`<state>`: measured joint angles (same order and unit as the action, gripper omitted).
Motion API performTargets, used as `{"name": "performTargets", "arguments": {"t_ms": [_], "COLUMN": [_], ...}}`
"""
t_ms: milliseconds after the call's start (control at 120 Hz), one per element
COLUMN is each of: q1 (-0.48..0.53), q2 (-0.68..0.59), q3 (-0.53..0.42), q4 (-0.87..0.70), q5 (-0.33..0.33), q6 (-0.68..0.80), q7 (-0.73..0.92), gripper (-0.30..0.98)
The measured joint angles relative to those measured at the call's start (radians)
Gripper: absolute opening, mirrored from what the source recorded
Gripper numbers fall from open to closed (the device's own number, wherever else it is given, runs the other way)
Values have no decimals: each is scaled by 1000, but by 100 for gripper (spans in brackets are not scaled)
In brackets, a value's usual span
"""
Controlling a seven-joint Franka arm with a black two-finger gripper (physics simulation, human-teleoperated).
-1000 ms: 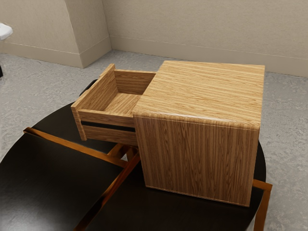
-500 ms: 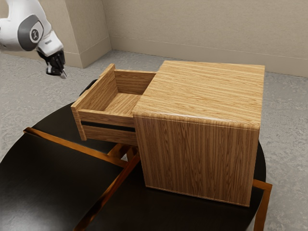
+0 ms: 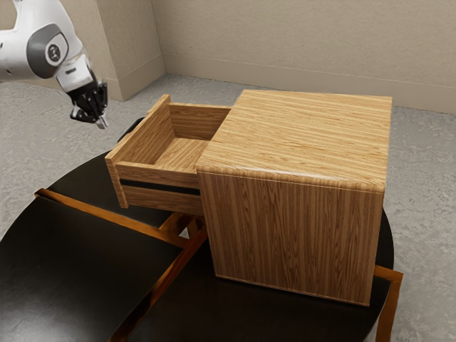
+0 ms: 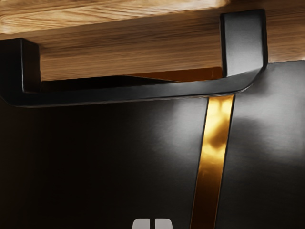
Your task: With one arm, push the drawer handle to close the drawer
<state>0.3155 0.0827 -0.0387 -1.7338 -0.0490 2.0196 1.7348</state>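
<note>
The gripper (image 3: 102, 123) is at the exterior view's upper left, outside the drawer front and a short gap away from the black handle (image 3: 130, 128). Its fingertips stand together, with nothing held. The wooden drawer (image 3: 148, 137) is pulled well out of the cabinet (image 3: 292, 214), and its inside shows bare wood. In the wrist view the black bar handle (image 4: 138, 94) crosses in front of the drawer front (image 4: 128, 52). The gripper (image 4: 152, 223) shows as two pale fingertips side by side, apart from the handle.
A round black table (image 3: 64, 263) with orange-brown strips (image 3: 107, 216) carries the cabinet. Grey floor (image 3: 43, 135) and beige walls (image 3: 285, 43) lie beyond it. One shiny gold strip (image 4: 217, 133) runs below the handle in the wrist view.
My arm has come into the exterior view from its left, and my hand has moved right and lower, closer to the handle. The drawer has not moved.
</note>
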Motion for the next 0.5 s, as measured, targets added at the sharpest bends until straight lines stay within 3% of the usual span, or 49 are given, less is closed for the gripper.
{"name": "performTargets", "arguments": {"t_ms": [500], "q1": [-5], "q2": [-23], "q3": [-49], "q4": [-36], "q5": [-44], "q6": [-3], "q7": [98], "gripper": [-10]}}
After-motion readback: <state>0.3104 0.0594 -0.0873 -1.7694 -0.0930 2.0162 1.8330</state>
